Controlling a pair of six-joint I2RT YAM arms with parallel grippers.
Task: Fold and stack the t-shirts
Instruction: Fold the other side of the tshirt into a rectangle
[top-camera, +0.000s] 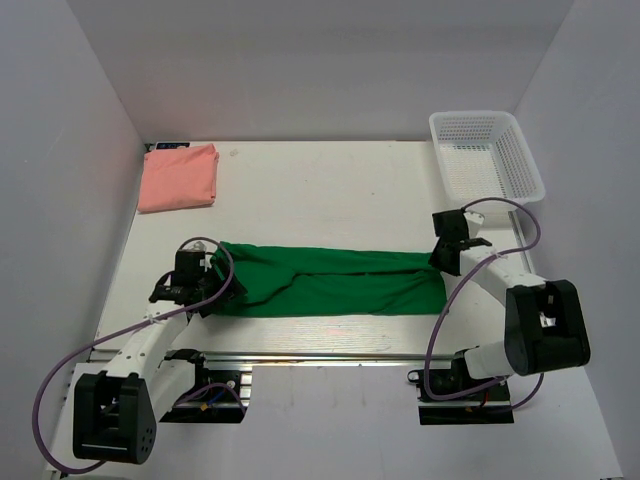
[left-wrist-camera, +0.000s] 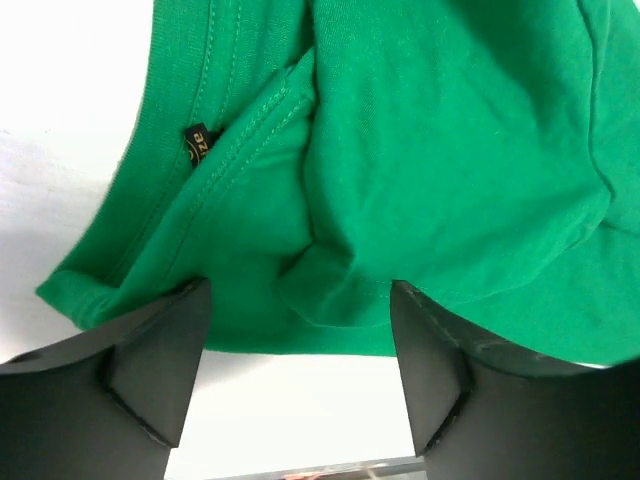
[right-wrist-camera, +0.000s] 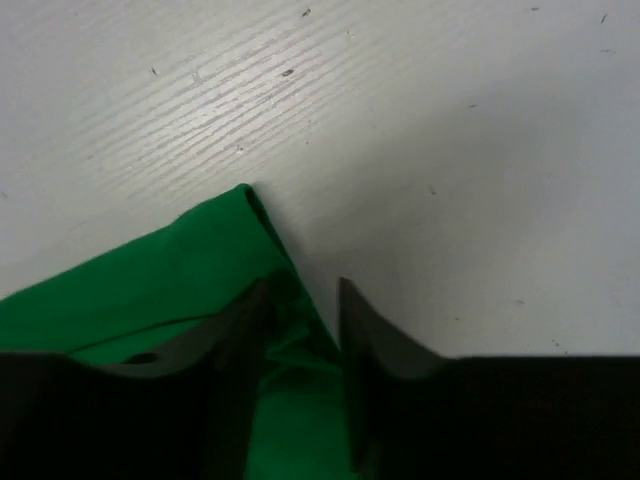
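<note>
Plain solid colours throughout.
Emerald green shirt (top-camera: 330, 280) at your black fingers (left-wrist-camera: 150, 370); salmon pink shirt (top-camera: 180, 177) well beyond them.

bench (top-camera: 320, 190): white, faint wood grain, a few small dark specks | basket (top-camera: 520, 155): white plastic mesh, upright, at bench's far right corner | walls (top-camera: 320, 60): plain white, three sides

The white table (top-camera: 320, 190) has a long green shirt (top-camera: 330, 282) lying across its 6 o'clock side. A folded pink shirt (top-camera: 180, 178) sits in the 10 o'clock corner. A white basket (top-camera: 470, 116) sits in the 2 o'clock corner.
</note>
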